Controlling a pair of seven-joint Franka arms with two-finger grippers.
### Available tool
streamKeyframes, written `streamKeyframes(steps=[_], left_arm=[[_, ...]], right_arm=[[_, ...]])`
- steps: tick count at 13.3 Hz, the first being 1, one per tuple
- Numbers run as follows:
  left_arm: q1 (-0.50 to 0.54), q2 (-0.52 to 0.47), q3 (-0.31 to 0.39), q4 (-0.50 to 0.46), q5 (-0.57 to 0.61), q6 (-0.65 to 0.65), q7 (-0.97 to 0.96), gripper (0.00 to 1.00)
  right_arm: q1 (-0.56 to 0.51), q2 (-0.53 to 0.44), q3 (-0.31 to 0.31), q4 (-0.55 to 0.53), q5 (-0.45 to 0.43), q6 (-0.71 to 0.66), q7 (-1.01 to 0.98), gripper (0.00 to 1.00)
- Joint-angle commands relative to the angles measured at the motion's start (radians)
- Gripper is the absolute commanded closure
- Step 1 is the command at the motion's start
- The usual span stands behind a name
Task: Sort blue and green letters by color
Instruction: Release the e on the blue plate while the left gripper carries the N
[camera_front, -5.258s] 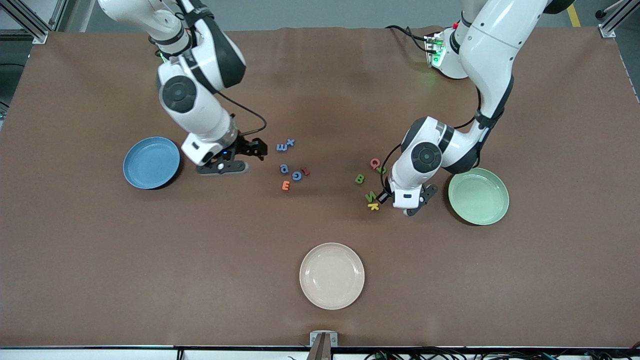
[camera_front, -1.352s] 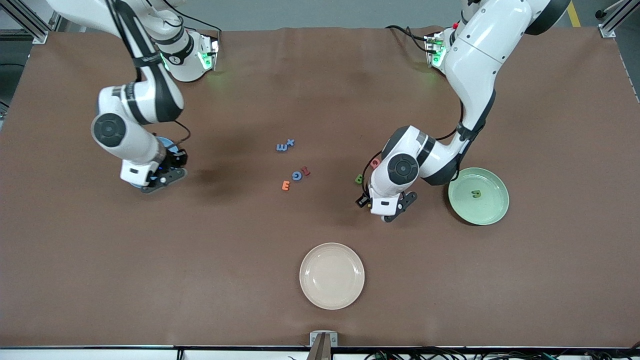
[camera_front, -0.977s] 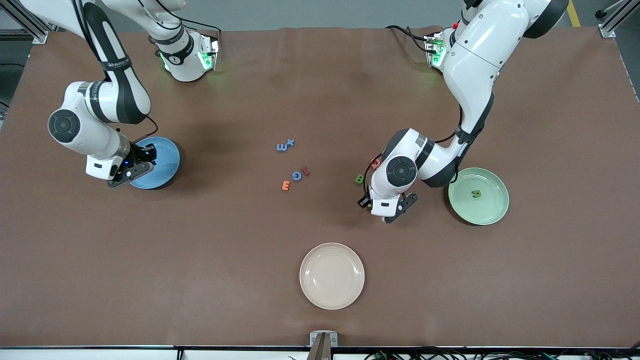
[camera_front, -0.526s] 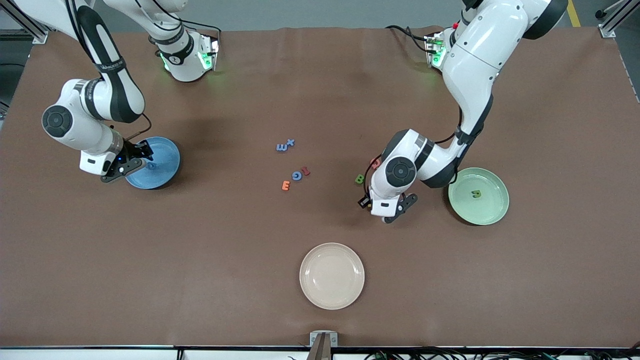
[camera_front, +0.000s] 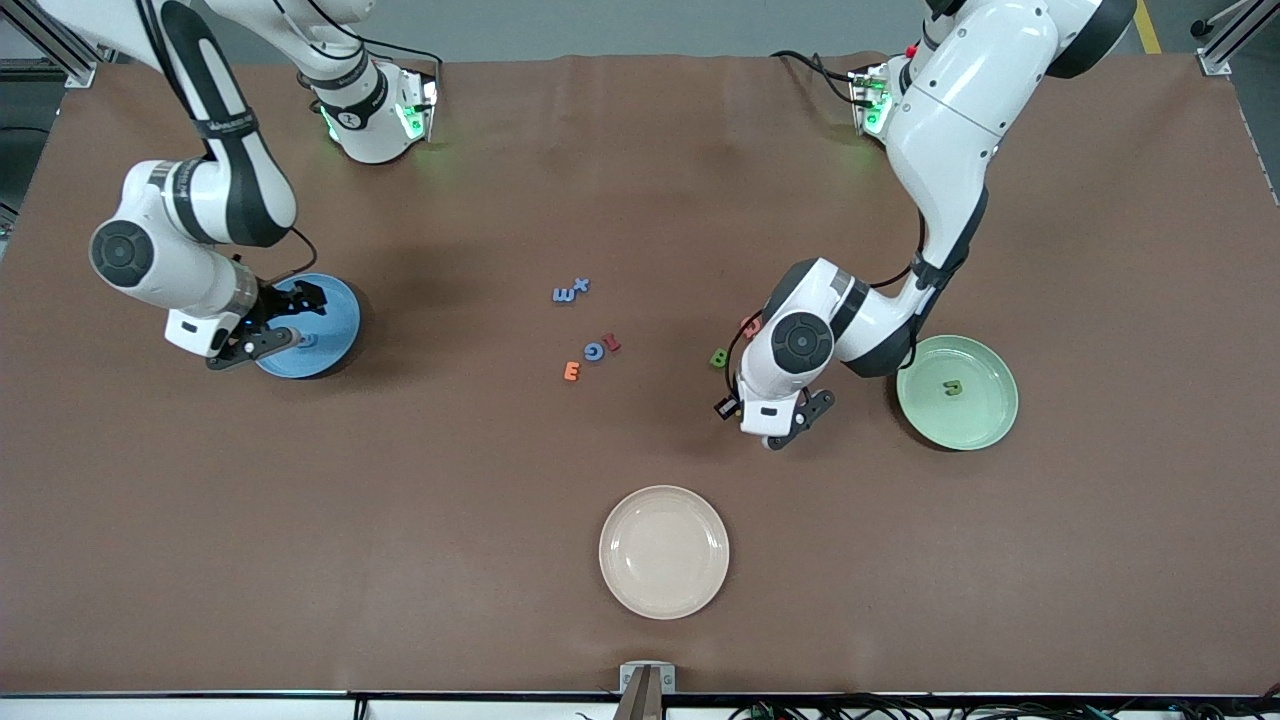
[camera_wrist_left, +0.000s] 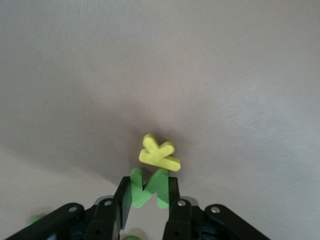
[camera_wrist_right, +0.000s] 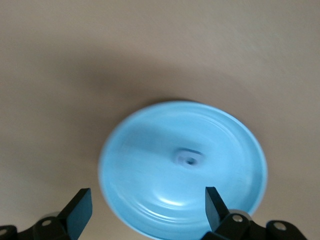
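L gripper (camera_wrist_left: 150, 200) w/ fingers pinched on a green letter (camera_wrist_left: 148, 186) low on the surface beside the yellow K (camera_wrist_left: 159, 153), next lift & carry to green plate (camera_front: 990, 425); R gripper (camera_wrist_right: 145, 210) fingers wide, empty, over blue plate (camera_wrist_right: 150, 145) w/ blue letter (camera_wrist_right: 189, 160) in it.

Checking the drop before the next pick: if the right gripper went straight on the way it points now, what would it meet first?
Probably the blue plate, which fills the view ahead of the open right gripper, near the blue letter lying in it. Depth is uncertain.
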Motion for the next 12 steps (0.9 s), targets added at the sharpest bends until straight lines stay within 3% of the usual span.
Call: streamKeyframes(steps=[1,8,10,12], left_arm=[[0.016,-0.112,-0.002,-0.010,0.020,-0.078,-0.014,1.00],[0.184,-0.242,0.001,-0.039,0.025,-0.287,0.214,1.00],[0.247,-0.291,0.001,-0.108,0.052,-0.288,0.311,1.00],[0.319,-0.320,0.001,-0.171,0.057,-0.288,0.447,1.00]], right_arm=[[0.138,-0.024,0.003,0.011,0.100,-0.020,0.178,0.00],[0.486,0.000,0.000,0.192,0.135,-0.073,0.980,0.00],[0.494,0.000,-0.001,0.232,0.133,-0.084,1.116,0.00],[0.470,0.011,-0.006,0.265,0.132,-0.103,1.095,0.00]])
